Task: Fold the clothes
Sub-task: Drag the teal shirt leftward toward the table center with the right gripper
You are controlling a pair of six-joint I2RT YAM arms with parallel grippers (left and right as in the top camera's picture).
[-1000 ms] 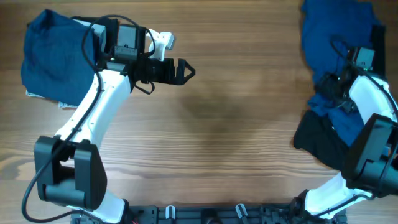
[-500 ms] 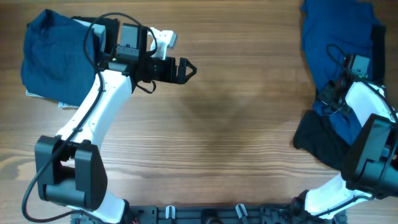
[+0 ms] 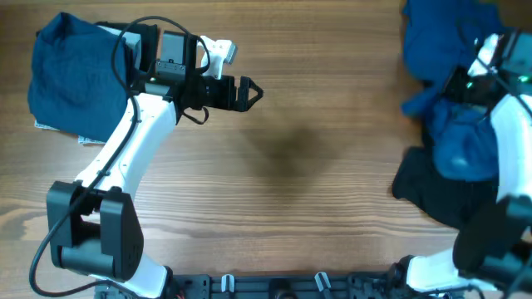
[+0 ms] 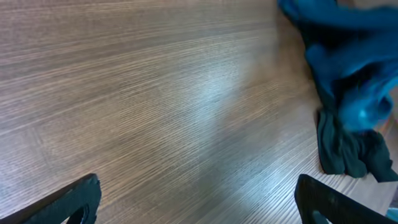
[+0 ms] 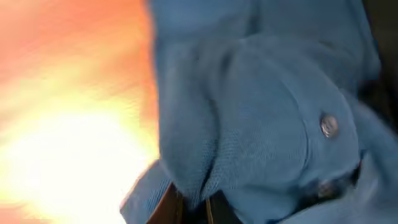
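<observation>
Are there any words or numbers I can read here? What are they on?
No text can be read anywhere.
The blue shirt in the right gripper shows only a plain button.
The black garment and the blue pile at the left show no print clear enough to read.

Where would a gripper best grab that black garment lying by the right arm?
On the black garment, the exposed left edge is probably the best place to pinch, from above and coming in from the middle of the table. That edge lies flat and uncovered on the wood. A bunched blue shirt overlaps the garment's far side, so a grab there could catch both.
</observation>
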